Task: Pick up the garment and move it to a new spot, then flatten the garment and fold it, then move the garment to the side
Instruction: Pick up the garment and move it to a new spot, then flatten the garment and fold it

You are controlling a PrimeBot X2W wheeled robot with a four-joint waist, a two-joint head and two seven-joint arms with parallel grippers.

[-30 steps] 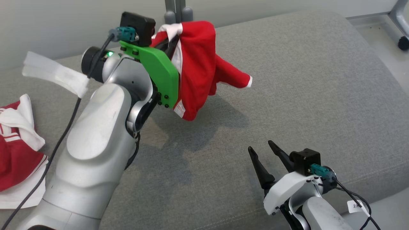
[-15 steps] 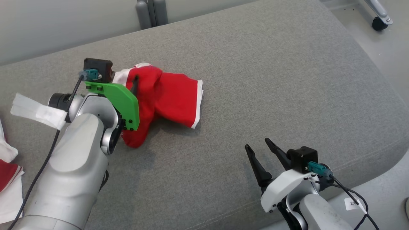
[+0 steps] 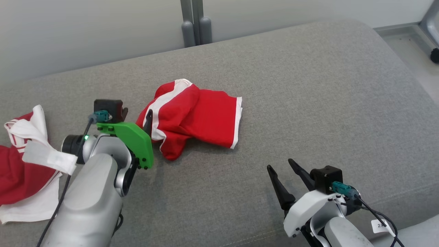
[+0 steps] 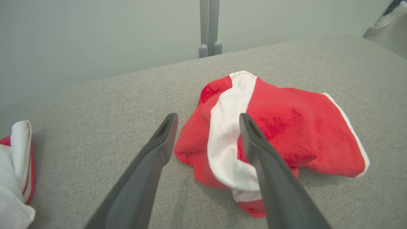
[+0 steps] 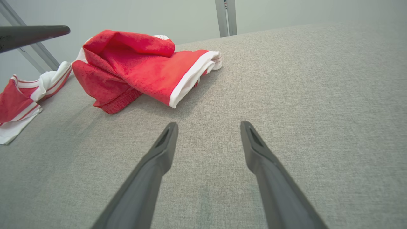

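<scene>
— Dropped, is it? A second ago that red thing hung off the left arm, up in the air.

— Yes. Now the garment (image 3: 195, 120) lies crumpled on the grey cushion (image 3: 308, 103), and the left gripper (image 4: 207, 119) has let go, its two fingers spread wide.

— One garment?

— One in the middle: red, with a white band down it and white trim along one hem. It is bunched, not flat.

— And the left gripper, where is it from the garment?

— At the garment's left edge, fingers pointing over it. From the left wrist view one finger crosses the white band; I can't tell whether it touches the cloth.

— The other one?

— The right gripper (image 3: 279, 164) sits nearer the robot than the garment and off to its right, well apart from it, over bare cushion. Its two fingers also stand wide apart, nothing between them.

— Anything else red?

— One heap of red-and-white cloth (image 3: 20, 161), well to the garment's left at the cushion's edge. How many pieces are in it I can't tell.

— Behind the garment?

— One grey post (image 3: 193, 20) against the pale wall, past the cushion's far edge.
</scene>
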